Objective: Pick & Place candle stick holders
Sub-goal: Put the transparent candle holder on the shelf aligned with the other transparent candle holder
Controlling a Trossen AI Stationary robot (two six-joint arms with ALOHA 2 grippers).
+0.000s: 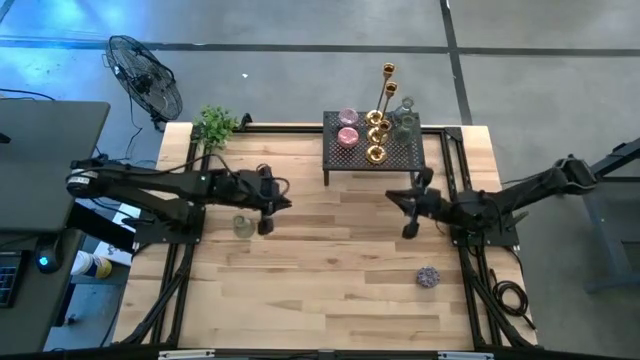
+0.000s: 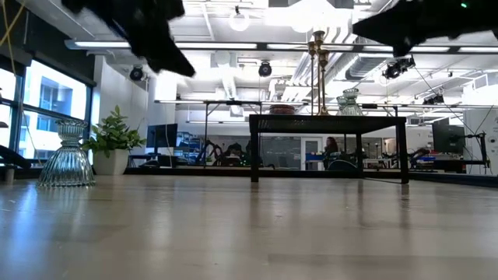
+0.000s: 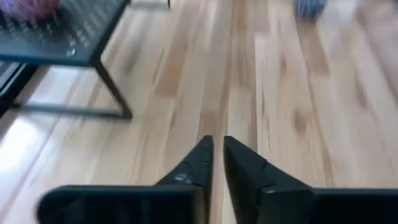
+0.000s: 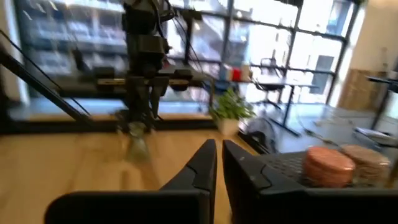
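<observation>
Nearest the front edge of the wooden table we saw a small purple glass holder standing alone on the right side, well apart from everything else.

Farther in, across the middle of the table, both arms reached inward from their sides. The left gripper hung above the boards just beside a clear grey-green glass holder, which stood upright on the table and touched nothing; from the low camera the same ribbed glass showed at the left. The left gripper's fingers were pressed almost together with only a thin slit between them, and they held nothing. The right gripper hovered over bare wood in front of the rack, its fingers likewise clenched near-closed on nothing.

Beyond them stood the black mesh rack at the far middle of the table. On it we counted two pink glass holders, short shiny gold holders, two clear glass holders and two tall brass sticks at its far edge.

At the far left corner sat a small potted plant.
</observation>
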